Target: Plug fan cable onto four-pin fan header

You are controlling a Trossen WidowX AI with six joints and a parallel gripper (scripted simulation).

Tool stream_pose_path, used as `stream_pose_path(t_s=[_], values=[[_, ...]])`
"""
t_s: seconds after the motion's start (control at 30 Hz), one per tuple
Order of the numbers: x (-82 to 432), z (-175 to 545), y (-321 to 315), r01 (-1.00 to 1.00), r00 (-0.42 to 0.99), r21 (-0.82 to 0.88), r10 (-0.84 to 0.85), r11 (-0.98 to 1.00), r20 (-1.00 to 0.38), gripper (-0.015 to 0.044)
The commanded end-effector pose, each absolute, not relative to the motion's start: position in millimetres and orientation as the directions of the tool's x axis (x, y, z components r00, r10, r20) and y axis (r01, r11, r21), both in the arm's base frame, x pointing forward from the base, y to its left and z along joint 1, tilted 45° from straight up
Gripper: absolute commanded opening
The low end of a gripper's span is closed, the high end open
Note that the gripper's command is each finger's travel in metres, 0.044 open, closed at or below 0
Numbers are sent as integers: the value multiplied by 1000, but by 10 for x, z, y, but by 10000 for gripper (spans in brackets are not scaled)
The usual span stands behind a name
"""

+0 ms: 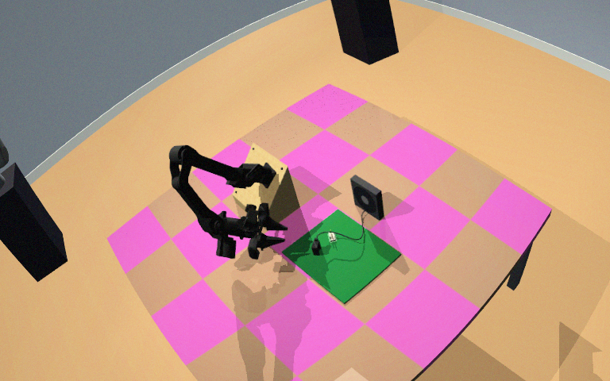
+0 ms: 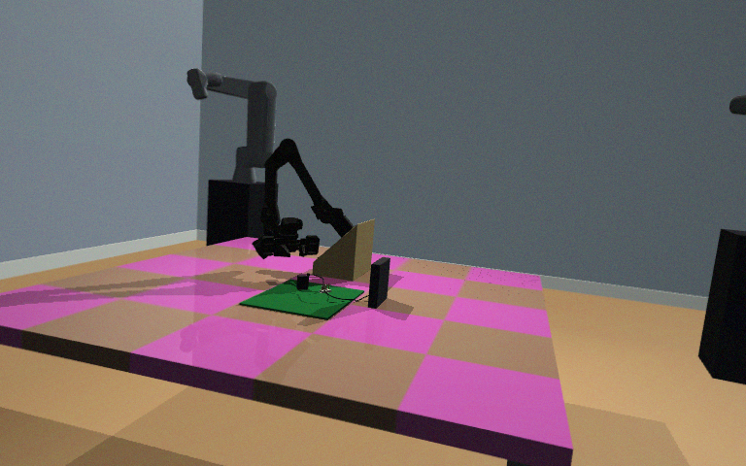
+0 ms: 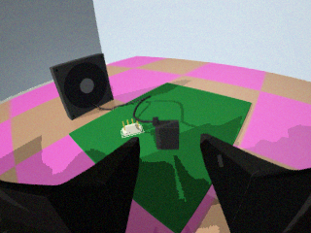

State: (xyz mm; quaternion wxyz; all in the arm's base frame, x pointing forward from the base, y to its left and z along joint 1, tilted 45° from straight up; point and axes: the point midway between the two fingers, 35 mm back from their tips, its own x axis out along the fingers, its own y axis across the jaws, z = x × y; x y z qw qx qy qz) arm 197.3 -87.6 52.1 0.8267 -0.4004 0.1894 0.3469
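Bench: checkered in pink and tan, smooth top, dark edge (image 1: 414,287) (image 2: 473,384) (image 3: 287,107). Beyond it, a black box pedestal (image 1: 31,225) (image 2: 230,211) and, well apart from that, another of the kind.

Arm: black, jointed, bent high and folded down over the bench (image 1: 192,201) (image 2: 305,177).

Mount: pale yellow wedge with a sloping face, carrying the arm's foot (image 1: 279,188) (image 2: 343,258).

Board: green, thin, flat, square-cornered; part in shadow (image 1: 346,278) (image 2: 291,305) (image 3: 219,107).

Gripper: black, tapering fingers, parted and released, nothing between them; raised, just off the board's near corner and touching neither board nor plug (image 1: 285,234) (image 2: 283,251) (image 3: 170,140).

Fan: dark square frame, round face, grey hub; upright beside the board (image 1: 366,198) (image 2: 379,282) (image 3: 86,85).

Cable: thin, dark, curving from fan to plug, passing near the header (image 1: 344,233) (image 2: 352,300) (image 3: 135,113).

Plug: black, blocky; over the board, ahead of the gripper and lower, framed between the fingertips in the wrist view; beside the header, unmated (image 1: 316,246) (image 2: 302,282) (image 3: 167,135).

Header: white base, four upright gold-coloured pins, uncovered (image 1: 331,236) (image 2: 325,288) (image 3: 132,129).
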Motion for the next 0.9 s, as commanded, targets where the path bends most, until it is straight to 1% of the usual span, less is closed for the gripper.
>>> stream_pose_path(t_s=[0.0,0.43,0.87], values=[[1939,592,-862,-723,691,-536,423,436,-586,205],[1899,348,-693,-852,481,-286,440,439,-758,205],[1825,159,-595,-888,256,-68,367,455,-894,205]])
